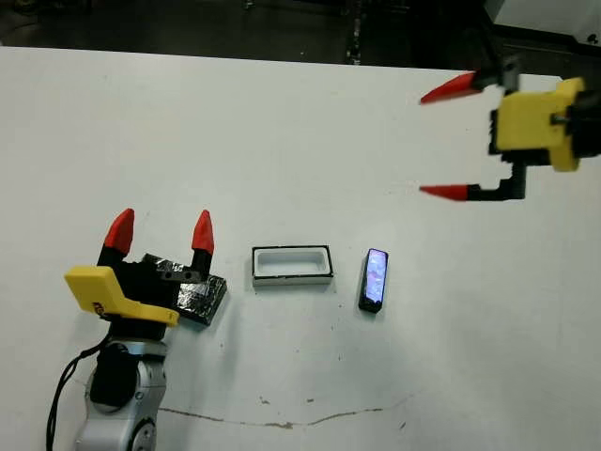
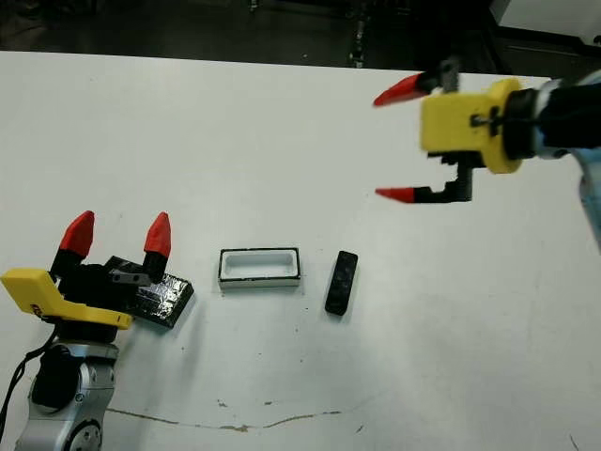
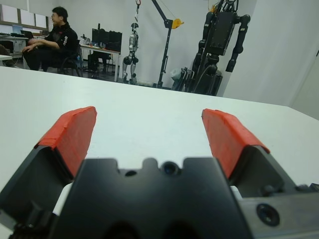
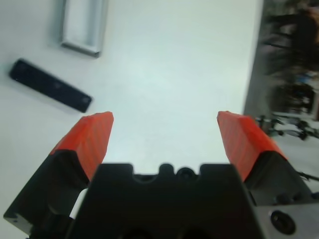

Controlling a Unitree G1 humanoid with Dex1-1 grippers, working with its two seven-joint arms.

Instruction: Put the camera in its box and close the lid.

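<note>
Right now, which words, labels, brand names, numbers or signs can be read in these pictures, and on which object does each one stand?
Nothing can be read with certainty.
Yellow housing of the left end effector: a small red mark on its side, too small to read.
Slim black camera bar with purple-blue glossy face: no text visible.
White-lined oblong box tray: none.
Flat black shiny lid slab: only reflections.

Place: robotics lab
Evidence, top of the left wrist view: humanoid robots (image 3: 221, 47) on stands, hoist (image 3: 165, 40), seated person (image 3: 52, 42) at desks (image 3: 102, 50)

Bare table (image 1: 451, 357) all round the camera (image 1: 374, 280); only the box (image 1: 292, 266) close beside, a narrow gap between.
</note>
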